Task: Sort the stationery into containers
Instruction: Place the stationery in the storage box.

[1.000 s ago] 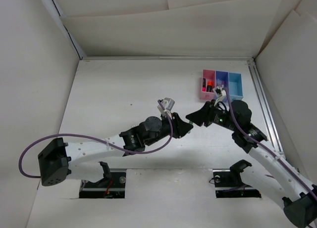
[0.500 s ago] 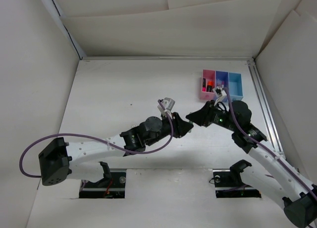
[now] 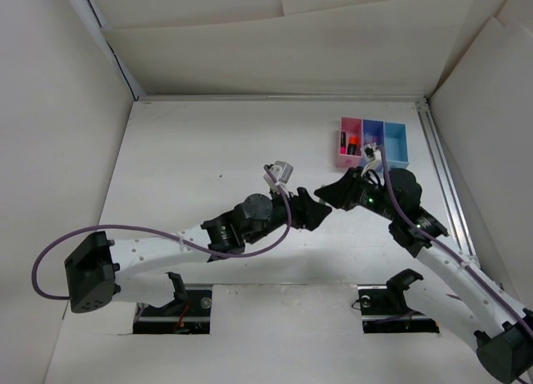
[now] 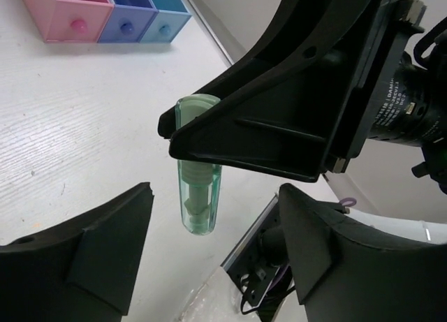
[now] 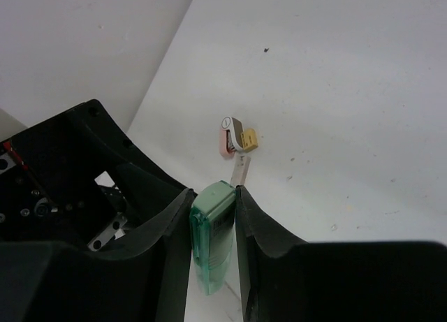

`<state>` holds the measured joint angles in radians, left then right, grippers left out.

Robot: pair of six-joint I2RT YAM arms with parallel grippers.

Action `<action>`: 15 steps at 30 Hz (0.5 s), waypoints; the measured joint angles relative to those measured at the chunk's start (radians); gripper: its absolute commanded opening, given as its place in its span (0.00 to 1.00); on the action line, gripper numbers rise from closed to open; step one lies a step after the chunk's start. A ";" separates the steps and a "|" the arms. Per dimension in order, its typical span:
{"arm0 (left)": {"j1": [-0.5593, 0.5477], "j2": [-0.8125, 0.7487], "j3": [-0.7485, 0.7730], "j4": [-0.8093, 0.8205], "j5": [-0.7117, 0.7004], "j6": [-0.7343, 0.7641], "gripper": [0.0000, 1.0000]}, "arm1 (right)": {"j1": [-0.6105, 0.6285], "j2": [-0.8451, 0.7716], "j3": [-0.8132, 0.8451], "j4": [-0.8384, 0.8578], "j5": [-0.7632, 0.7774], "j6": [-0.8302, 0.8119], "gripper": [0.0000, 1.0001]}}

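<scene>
Right gripper [image 5: 213,191] is pinching a clear green stick [image 5: 211,245] between its fingers, off the table [image 3: 191,167] and near the stick's top end. Left gripper [image 4: 214,191] is spread to either side of the stick, not touching it. The pink bin [image 4: 66,18], the darker blue bin [image 4: 126,30] and the light blue bin [image 4: 164,28] stand joined at the far right. A highlighter [image 3: 353,142] lies in the pink bin.

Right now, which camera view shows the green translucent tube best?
Left wrist: nearly the whole green tube shows, side on. Right wrist shows only its end, pinched in the right gripper. The top view does not show it.
</scene>
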<state>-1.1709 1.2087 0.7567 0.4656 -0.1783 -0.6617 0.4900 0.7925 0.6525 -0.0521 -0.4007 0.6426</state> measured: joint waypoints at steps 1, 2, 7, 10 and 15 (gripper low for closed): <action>0.000 0.000 0.003 0.000 -0.001 0.001 0.73 | -0.003 0.005 0.000 0.000 0.002 0.000 0.13; 0.000 0.000 0.004 -0.002 -0.002 0.004 0.75 | -0.006 0.010 0.000 0.000 0.005 0.000 0.13; 0.000 -0.017 0.005 -0.026 -0.007 0.014 0.78 | -0.036 0.041 0.007 -0.001 0.027 -0.011 0.13; 0.000 -0.050 0.005 -0.049 -0.013 0.019 0.78 | -0.093 0.074 0.032 0.000 0.035 -0.028 0.13; 0.000 -0.153 -0.002 -0.120 -0.057 0.021 0.78 | -0.260 0.161 0.096 0.000 0.057 -0.079 0.13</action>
<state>-1.1709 1.0557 0.7547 0.3458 -0.2356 -0.6407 0.2302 0.9531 0.7483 -0.0525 -0.3439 0.5640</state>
